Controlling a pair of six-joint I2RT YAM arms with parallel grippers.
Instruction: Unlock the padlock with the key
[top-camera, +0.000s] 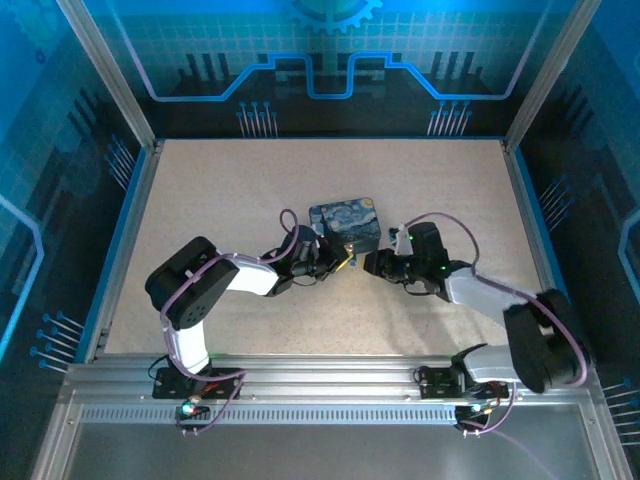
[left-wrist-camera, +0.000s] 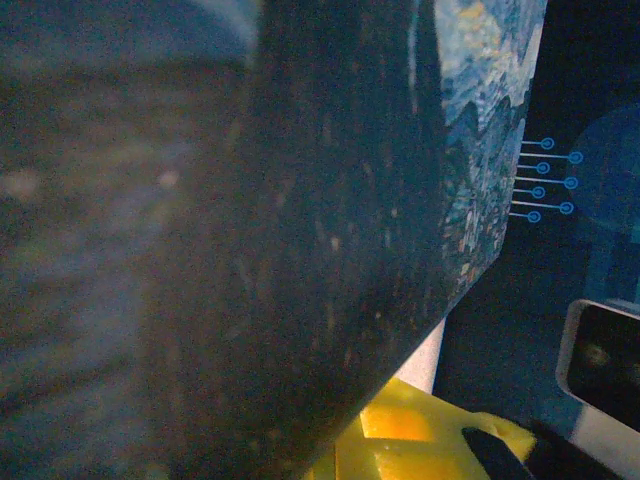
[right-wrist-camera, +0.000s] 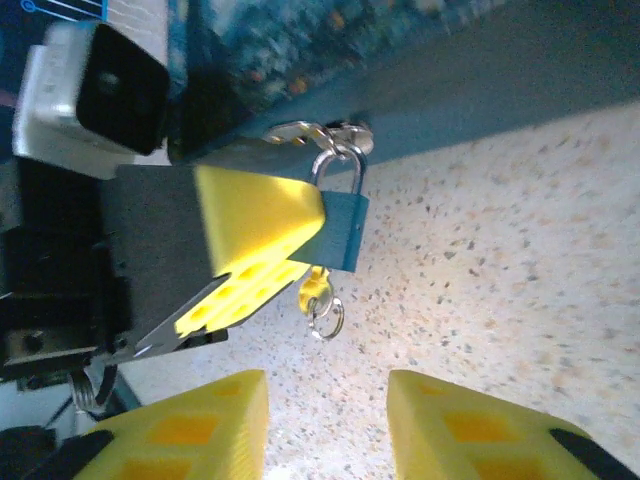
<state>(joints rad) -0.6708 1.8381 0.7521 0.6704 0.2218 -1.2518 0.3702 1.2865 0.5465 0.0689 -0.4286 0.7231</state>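
Hanging from the metal hasp (right-wrist-camera: 300, 132) of the blue starry-night painted tin box (top-camera: 345, 225), the small blue-bodied padlock with a thin silvery looped shackle (right-wrist-camera: 338, 228) sits at 9 o'clock from your right gripper (right-wrist-camera: 325, 385). That gripper's yellow ribbed fingers stand wide apart with nothing between them.

The tiny thin metal key (right-wrist-camera: 313, 290) pokes out of the lock's underside with a small wire ring (right-wrist-camera: 326, 322) dangling from it, so it looks seated in the keyway.

Your left gripper (top-camera: 336, 262) stands at 9 o'clock of the lock in the top view. One yellow wedge-shaped finger (right-wrist-camera: 262, 222) lies flat against the lock body, probably to brace it against twisting. Its partner is hidden, so you cannot tell whether it truly clamps. That bracing leaves the key pointing toward your right fingers, in line with their gap.

Expect hard, smooth metal throughout: a slippery sliver of a key, a loose ring, a glossy tin. The speckled beige tabletop (right-wrist-camera: 520, 250) beneath is matte and flat.
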